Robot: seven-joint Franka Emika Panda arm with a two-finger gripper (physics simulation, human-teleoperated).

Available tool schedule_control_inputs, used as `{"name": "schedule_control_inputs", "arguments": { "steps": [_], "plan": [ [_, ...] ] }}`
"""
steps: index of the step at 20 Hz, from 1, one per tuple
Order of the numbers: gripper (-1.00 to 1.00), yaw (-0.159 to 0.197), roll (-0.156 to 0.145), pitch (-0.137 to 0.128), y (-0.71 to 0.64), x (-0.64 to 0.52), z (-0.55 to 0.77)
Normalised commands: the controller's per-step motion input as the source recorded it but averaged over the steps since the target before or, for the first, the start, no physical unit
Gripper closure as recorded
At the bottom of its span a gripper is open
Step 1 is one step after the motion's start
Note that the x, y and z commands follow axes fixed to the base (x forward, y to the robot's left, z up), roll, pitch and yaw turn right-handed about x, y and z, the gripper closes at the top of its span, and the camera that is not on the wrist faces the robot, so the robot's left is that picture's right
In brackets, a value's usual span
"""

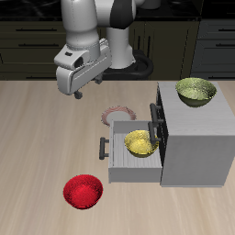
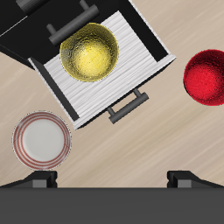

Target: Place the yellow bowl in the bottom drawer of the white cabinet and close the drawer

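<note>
The yellow bowl (image 1: 139,142) (image 2: 89,51) sits upright inside the bottom drawer (image 1: 117,158) (image 2: 131,66), which is pulled out from the white cabinet (image 1: 197,138). The drawer's dark bar handle (image 2: 127,107) faces outward. My gripper (image 1: 81,90) (image 2: 112,180) hangs high above the table, off to the side of the drawer front and apart from it. It is open, with its fingertips (image 2: 39,179) spread wide and nothing between them.
A duller olive-yellow bowl (image 1: 195,90) rests on the cabinet top. A red bowl (image 1: 81,193) (image 2: 208,77) lies near the table's front edge. A white plate with a reddish rim (image 1: 117,115) (image 2: 40,140) lies farther back, beside the open drawer.
</note>
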Motion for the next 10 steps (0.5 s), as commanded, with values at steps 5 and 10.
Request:
{"name": "schedule_control_inputs", "arguments": {
  "steps": [5, 10],
  "plan": [
    [-1.00, 0.301, 0.006, 0.016, 0.05, 0.00, 0.06],
    [-1.00, 0.244, -0.017, 0.014, -0.11, -0.07, -0.02]
  ]
}}
